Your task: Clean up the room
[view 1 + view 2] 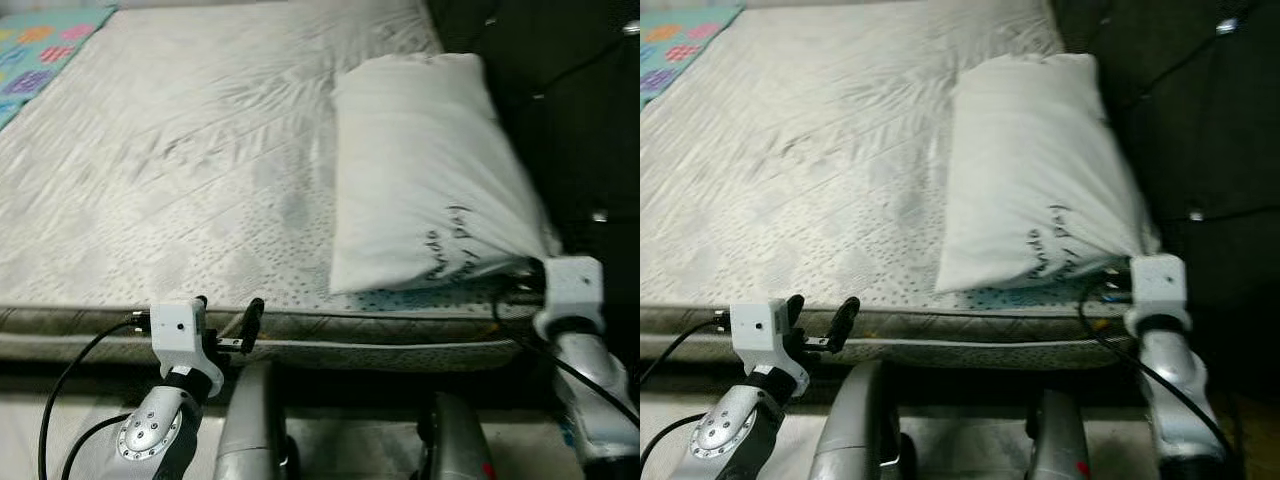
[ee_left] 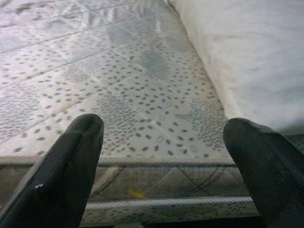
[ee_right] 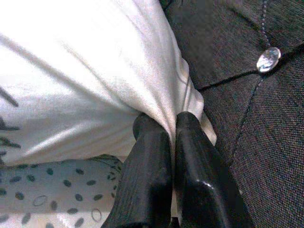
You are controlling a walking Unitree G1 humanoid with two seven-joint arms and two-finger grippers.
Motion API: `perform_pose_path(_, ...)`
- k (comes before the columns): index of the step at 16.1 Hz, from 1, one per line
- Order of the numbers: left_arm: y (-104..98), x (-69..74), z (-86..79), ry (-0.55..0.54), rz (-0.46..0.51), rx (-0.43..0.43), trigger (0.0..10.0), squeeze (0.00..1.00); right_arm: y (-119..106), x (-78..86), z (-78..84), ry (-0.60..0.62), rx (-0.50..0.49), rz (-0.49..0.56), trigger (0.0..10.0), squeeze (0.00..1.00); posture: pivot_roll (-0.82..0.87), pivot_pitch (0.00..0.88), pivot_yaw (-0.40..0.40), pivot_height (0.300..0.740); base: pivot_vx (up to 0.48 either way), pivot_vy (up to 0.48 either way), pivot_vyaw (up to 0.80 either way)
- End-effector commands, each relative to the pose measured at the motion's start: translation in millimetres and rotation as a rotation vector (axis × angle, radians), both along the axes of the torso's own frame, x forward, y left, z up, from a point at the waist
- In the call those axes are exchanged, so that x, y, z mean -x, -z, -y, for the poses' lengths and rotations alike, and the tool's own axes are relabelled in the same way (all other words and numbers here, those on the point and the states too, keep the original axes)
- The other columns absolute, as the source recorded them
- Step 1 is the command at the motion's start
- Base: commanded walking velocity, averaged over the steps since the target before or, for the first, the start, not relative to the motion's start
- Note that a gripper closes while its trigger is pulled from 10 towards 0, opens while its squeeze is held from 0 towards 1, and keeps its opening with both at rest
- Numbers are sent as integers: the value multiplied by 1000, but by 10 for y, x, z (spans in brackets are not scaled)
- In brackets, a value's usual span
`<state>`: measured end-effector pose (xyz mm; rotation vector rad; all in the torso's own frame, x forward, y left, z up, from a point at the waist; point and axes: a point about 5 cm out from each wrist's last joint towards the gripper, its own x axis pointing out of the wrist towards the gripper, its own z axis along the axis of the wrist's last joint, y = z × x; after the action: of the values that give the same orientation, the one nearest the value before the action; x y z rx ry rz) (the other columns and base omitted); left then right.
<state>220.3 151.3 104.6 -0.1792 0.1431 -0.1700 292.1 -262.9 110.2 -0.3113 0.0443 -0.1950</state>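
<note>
On the right side of the bed lies a white pillow (image 1: 425, 170), long and plump, running from near to far, with dark handwritten lettering on its near end. Its right edge lies just beside a dark tufted headboard (image 1: 570, 110) studded with shiny buttons.

The mattress (image 1: 180, 170) is bare, pale grey-white, quilted and covered with small dark speckles, with a piped seam along its near edge. At the far left corner, a colourful patterned cloth lies on the mattress.

At the pillow's near right corner, the right tool (image 3: 168, 137) has its two black fingers pressed together on a bunched fold of the pillow's fabric, just above the speckled mattress surface. The left tool (image 1: 228, 320) hovers at the mattress's near edge, left of the pillow, its fingers (image 2: 66, 166) spread well apart and holding nothing. Below the bed's edge, the robot's silver arms and black cables show.
</note>
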Motion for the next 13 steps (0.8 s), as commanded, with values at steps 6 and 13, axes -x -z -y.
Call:
perform_pose_path(6,27,-54,-15,-32,6,-8,10000,0,-121,-395,-444,-133,-145,34,10000,1000,35,91,38,565,0,0,0)
perform_pose_path(13,55,-31,-2,-37,4,-2,10000,0,-8,-306,-557,-229,-212,-5,10000,1000,22,95,36,565,0,0,0)
